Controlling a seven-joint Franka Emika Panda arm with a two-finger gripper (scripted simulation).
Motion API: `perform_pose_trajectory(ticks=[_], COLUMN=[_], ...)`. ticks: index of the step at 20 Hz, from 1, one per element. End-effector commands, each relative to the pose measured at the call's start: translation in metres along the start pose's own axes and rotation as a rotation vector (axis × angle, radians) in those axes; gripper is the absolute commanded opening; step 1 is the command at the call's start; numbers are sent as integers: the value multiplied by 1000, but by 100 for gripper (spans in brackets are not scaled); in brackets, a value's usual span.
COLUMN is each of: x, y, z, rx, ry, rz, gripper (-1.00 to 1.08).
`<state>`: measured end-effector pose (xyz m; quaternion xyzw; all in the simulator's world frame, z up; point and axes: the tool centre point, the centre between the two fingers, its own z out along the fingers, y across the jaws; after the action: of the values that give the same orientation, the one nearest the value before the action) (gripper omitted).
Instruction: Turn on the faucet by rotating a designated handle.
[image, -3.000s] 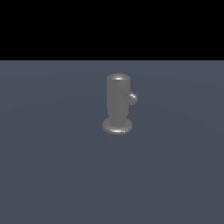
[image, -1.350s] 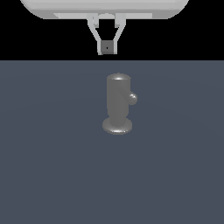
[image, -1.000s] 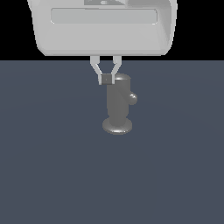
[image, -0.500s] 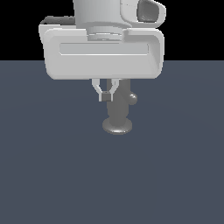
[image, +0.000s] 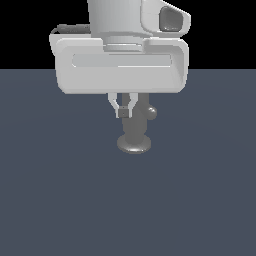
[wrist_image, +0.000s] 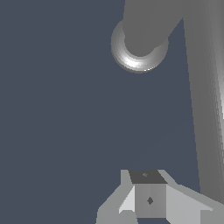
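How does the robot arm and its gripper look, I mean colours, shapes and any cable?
The arm is light grey, smooth and rounded. A wide boxy hand with rounded corners carries the gripper, whose two thin pale fingers taper toward dark square pads. A dark cable loops at the hand's upper corner on the exterior view's left. No markings show.

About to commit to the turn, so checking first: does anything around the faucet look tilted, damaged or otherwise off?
Nothing stands out. The faucet stands upright on its flared base, and the handle juts out to the exterior view's right, intact. The end effector sits in front of the faucet's upper body, fingers close together with nothing between them, not on the handle.
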<state>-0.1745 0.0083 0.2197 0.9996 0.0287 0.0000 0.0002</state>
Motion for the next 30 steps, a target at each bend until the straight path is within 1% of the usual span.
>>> perform_pose_trajectory(ticks=[1, 30], x=[2, 25], y=[10, 147], z=[0, 0], rx=[0, 0], ry=[0, 0], rz=[1, 1], gripper=[-100, -100])
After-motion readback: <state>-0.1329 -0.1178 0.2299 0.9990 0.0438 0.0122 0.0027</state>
